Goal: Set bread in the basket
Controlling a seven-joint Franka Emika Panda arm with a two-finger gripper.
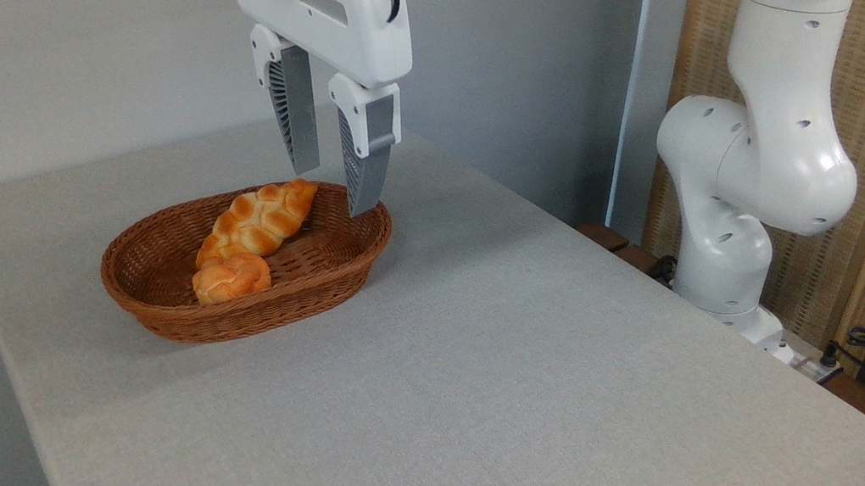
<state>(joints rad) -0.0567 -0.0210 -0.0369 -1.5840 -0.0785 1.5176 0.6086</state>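
We are hovering our gripper (331,189) in the upper left of the frame, just above the far end of the basket (156,313), with the jaws spread and holding nothing. The bread (264,220) is lying inside the basket, running lengthwise from the far rim toward the middle, its far tip propped against the weave. A bun (231,279) is sitting at its near end, touching it. We are judging the task as done: the loaf is resting free of the fingers, and we are keeping clear so nothing gets nudged. The table (505,391) is carrying only the basket.
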